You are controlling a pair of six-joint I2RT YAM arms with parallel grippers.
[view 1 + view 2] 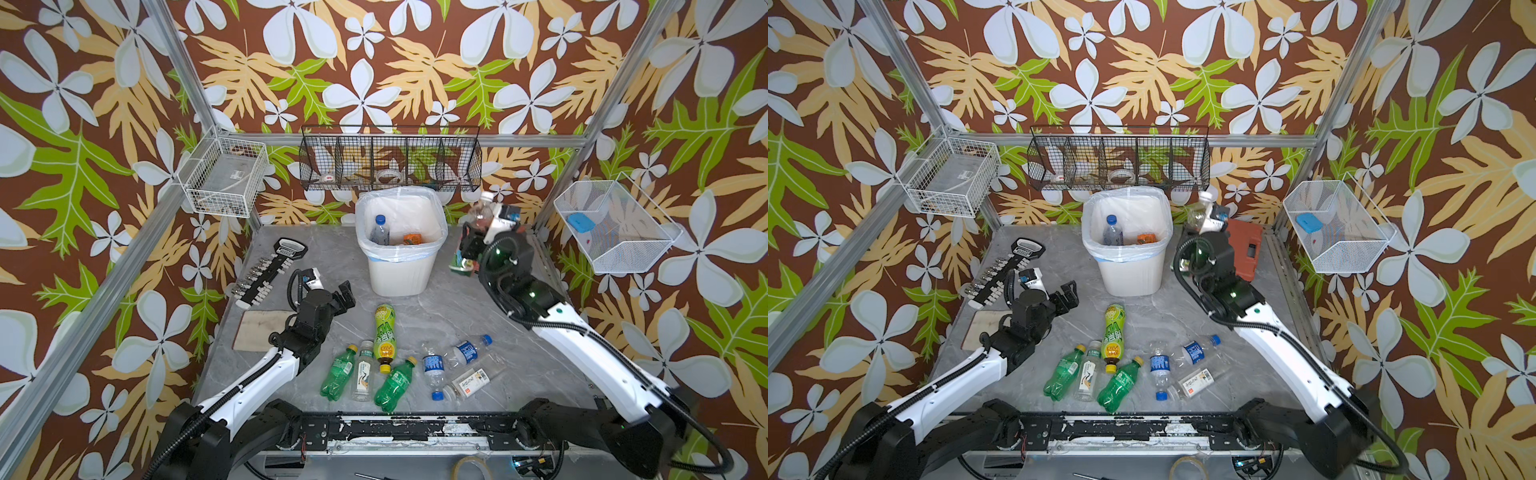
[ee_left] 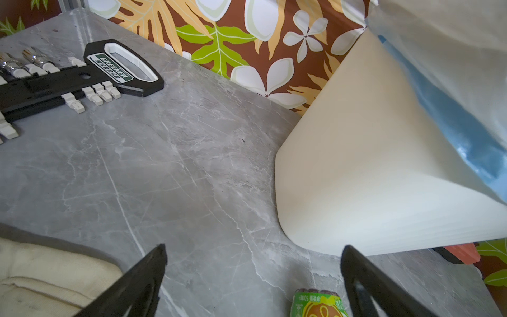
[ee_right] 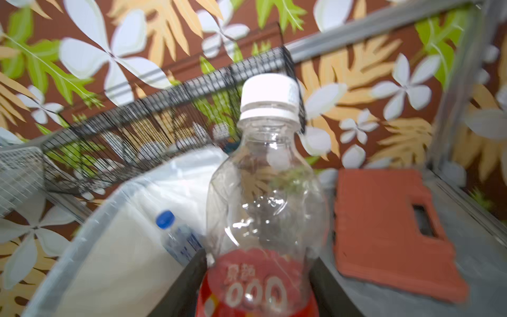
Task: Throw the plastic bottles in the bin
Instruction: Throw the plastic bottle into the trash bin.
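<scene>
- I'm clamping the red-label bottle [image 3: 266, 192] in the right gripper [image 3: 258, 271], the bin [image 3: 90, 236] sitting just beside it.
- I'm holding the left gripper [image 2: 253, 248] wide open, empty.

Reaching toward 2 o'clock with white-and-black left arm [image 1: 249, 382], black parallel left gripper [image 2: 253, 248] spread wide and empty. Stretching toward 11 o'clock with white-and-black right arm [image 1: 582, 345], wrist raised, black right gripper [image 3: 258, 282] clamped on clear red-labelled plastic bottle [image 3: 263, 178], white cap outward.
</scene>
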